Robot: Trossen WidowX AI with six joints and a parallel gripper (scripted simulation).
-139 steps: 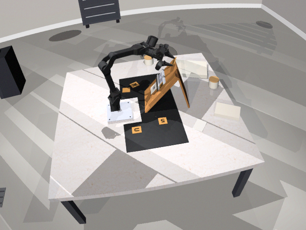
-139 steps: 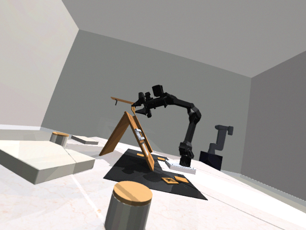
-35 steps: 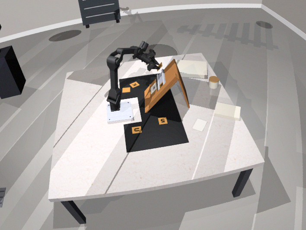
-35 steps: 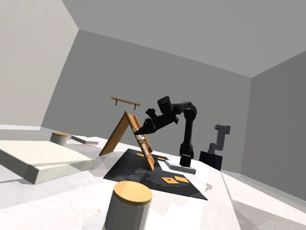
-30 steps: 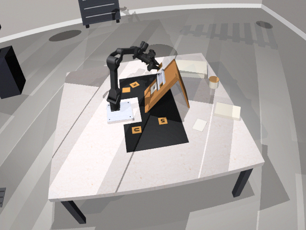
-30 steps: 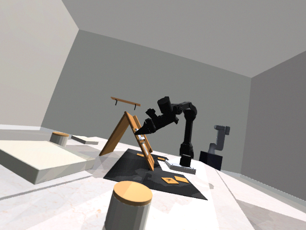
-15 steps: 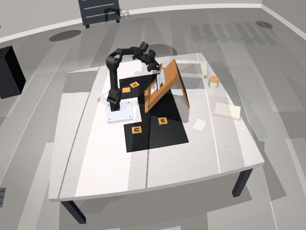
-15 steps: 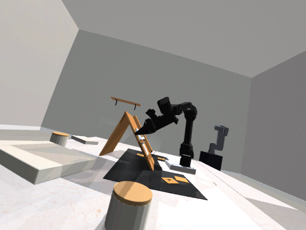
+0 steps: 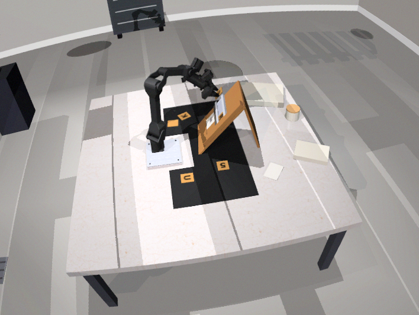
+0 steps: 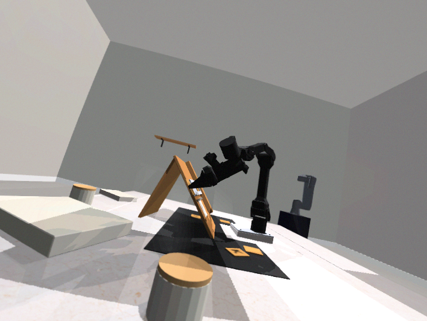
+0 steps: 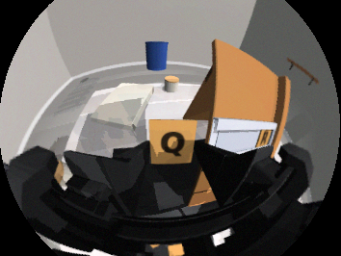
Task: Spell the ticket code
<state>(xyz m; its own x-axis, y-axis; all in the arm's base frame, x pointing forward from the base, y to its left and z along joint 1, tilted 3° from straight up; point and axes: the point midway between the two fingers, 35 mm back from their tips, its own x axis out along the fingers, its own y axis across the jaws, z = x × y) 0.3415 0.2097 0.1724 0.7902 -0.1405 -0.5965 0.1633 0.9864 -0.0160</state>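
My gripper (image 9: 216,94) (image 10: 189,187) is shut on the orange Q tile (image 9: 219,90) (image 11: 172,140), which is upright in the wrist view, just left of the tilted board's rail (image 9: 221,105) (image 11: 238,138) and apart from it. An orange tile (image 9: 221,115) (image 11: 263,139) sits inside the rail; its letter is unclear. The white ticket (image 9: 210,121) is on the orange board (image 9: 233,97) (image 11: 246,91); its code is too small to read. On the black mat (image 9: 209,193) lie a K-like tile (image 9: 184,115) (image 10: 237,252), a blank-looking tile (image 9: 172,123) (image 10: 253,250), a U tile (image 9: 186,177) and an S-like tile (image 9: 222,165).
Pale slabs (image 9: 264,93) (image 9: 310,151) lie behind and to the right of the board. A jar with an orange lid (image 9: 292,113) stands between them, and a small white card (image 9: 273,170) lies nearer. The board's rear leg (image 9: 252,125) reaches the counter (image 9: 270,217).
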